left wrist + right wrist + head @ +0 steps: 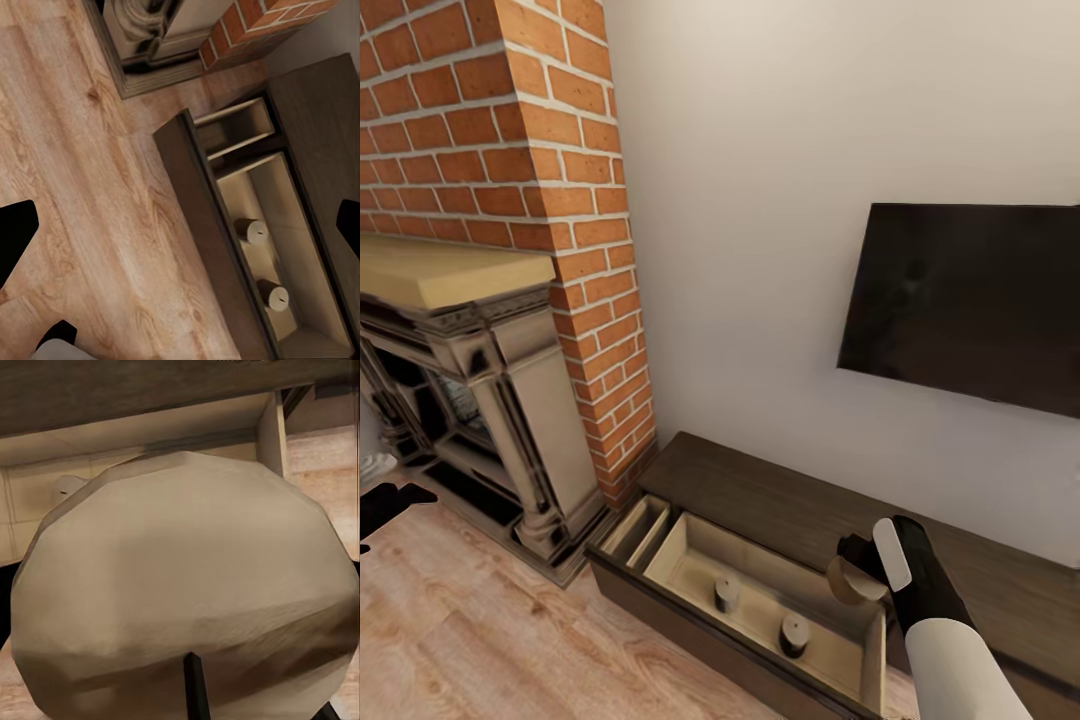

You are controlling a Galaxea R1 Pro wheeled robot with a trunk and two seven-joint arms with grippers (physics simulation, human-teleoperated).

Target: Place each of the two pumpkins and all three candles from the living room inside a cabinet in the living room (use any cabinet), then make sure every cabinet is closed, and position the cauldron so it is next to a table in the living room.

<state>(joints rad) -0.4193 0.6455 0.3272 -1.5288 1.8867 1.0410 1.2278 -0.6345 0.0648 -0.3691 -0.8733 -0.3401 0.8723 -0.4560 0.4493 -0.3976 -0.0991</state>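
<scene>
Now my right gripper [860,572], clamped on the third candle [852,581], hovers over the open cabinet drawer [690,545], two candles [727,594] at its 9 o'clock, for a straight drop.

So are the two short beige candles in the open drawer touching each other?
Apart. The head view shows bare pale drawer floor between one short beige candle and the other; the left wrist view agrees.

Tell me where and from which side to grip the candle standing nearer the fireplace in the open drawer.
Grip the candle around its round side wall, jaws straddling the cylinder, coming straight down from above. It stands upright, wick end up, on the floor of the open drawer, whose walls likely block a sideways approach; the second candle stands apart from it.
</scene>
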